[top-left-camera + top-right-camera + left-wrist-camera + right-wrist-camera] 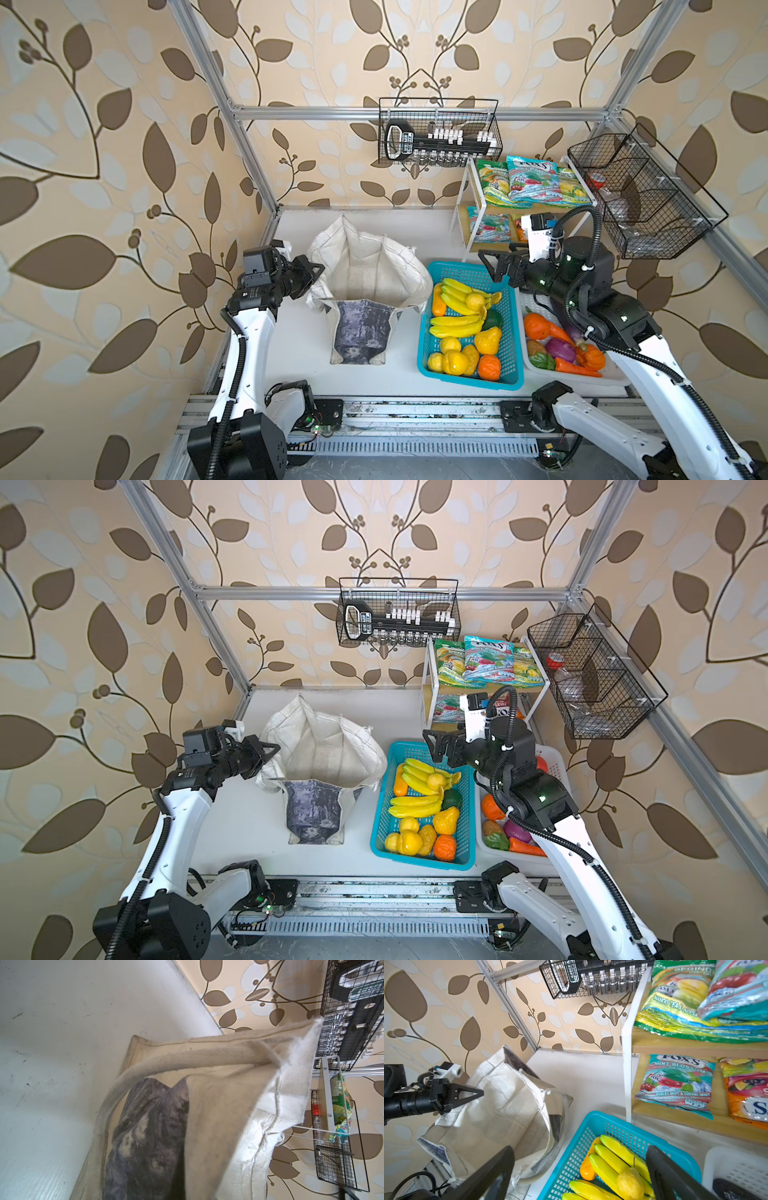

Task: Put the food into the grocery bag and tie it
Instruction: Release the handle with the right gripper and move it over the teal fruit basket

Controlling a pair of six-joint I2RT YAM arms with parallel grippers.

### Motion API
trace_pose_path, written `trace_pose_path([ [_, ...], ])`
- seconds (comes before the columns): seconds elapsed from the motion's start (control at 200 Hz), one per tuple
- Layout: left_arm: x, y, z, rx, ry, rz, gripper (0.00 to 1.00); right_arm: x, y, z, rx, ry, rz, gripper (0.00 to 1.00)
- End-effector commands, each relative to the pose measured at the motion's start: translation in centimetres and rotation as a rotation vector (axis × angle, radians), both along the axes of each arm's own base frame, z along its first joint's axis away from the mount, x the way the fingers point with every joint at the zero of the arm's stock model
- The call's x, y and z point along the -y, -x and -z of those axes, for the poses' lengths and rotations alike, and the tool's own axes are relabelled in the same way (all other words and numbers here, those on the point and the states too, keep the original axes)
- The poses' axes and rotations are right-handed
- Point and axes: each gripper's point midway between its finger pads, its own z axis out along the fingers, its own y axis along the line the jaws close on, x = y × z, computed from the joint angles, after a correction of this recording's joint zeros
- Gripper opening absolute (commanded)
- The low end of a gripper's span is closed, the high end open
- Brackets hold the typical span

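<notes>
Packet (pixel 675 1084) lettering readable, right wrist view

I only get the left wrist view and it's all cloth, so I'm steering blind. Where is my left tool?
Observer: The left tool is shut at the rim of the bag, on the arm's own side. I cannot tell whether it pinches cloth.
Operator: Anything in the bag?
Observer: Its mouth stands open, and no food shows inside in both top views.
Operator: And the right tool?
Observer: The right tool is wide open and empty, above the far end of the blue basket.
</notes>
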Motion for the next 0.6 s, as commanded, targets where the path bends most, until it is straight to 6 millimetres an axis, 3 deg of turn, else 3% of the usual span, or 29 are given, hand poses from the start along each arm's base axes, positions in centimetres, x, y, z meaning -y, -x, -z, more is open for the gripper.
trace_pose_path([
  [0.0,0.3,0.4,-1.2,0.072,-0.051,0.032,0.0,0.9,0.5,6.1,-0.172,0.105,0.023,0.99],
  [0.09,-0.4,0.7,-0.1,0.039,-0.082,-0.004,0.0,2.1,0.9,9.2,-0.24,0.126,0.089,0.97],
  [0.285,0.4,1.0,0.5,0.045,-0.038,0.029,0.0,2.8,2.4,14.1,-0.375,0.111,0.138,0.99],
  [0.44,0.5,1.0,0.6,0.034,-0.04,0.039,0.0,4.1,4.5,15.1,-0.407,0.14,0.182,0.98],
  [0.595,0.3,1.2,0.7,0.039,-0.051,0.028,0.0,2.9,6.6,17.2,-0.482,0.183,0.111,0.98],
])
